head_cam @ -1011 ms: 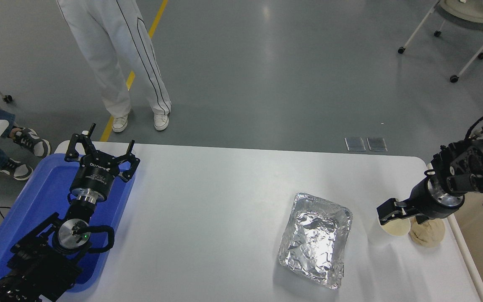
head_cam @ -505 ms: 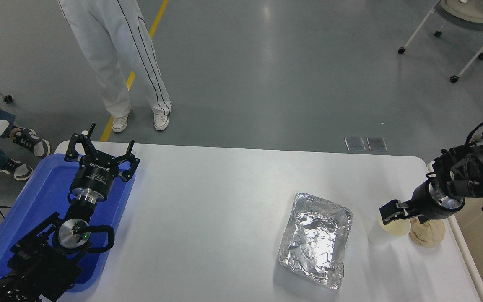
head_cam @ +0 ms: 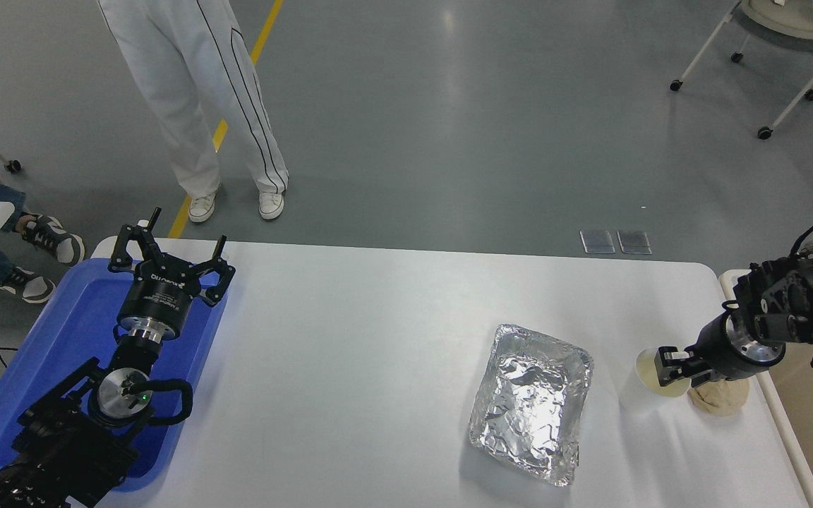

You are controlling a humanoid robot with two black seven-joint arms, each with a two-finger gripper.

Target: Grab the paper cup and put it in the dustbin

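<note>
The white paper cup stands near the table's right edge, with its cream inside showing and its rim tipped a little toward the right. My right gripper comes in from the right and is shut on the cup's rim, one finger inside the mouth. The dustbin stands just past the table's right edge, showing its off-white rim and a strip of beige inside. My left gripper is parked open over the blue tray at the lower left.
A crumpled tan paper ball lies just right of the cup, under my right wrist. A crinkled foil tray sits left of the cup. The blue plastic tray fills the left edge. A person stands beyond the far side.
My right gripper has drawn back to the right and its fingers have closed from wide apart onto the cup's rim. The cup has tipped and shifted slightly. The left arm has not moved.
</note>
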